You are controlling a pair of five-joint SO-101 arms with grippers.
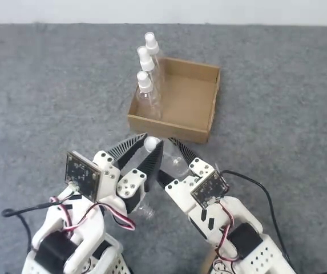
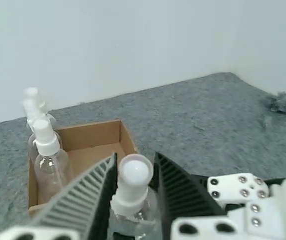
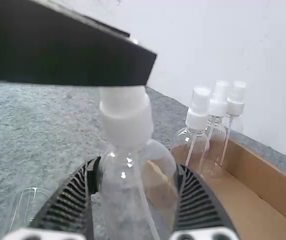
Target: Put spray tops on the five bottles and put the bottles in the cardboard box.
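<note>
Three capped bottles [image 1: 149, 97] are stood along one side of the cardboard box [image 1: 172, 129]. Just before it, a fourth bottle [image 3: 133, 200] is clamped by the right gripper [image 3: 138, 167], its spray top [image 2: 133, 175] between the left gripper's part-open fingers.

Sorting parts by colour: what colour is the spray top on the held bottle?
White; the spray top shows best in the left wrist view.

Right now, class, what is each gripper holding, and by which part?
The right gripper clamps a clear bottle by its body. The left gripper holds nothing; its part-open fingers are around the white spray top sitting on that bottle's neck.
</note>
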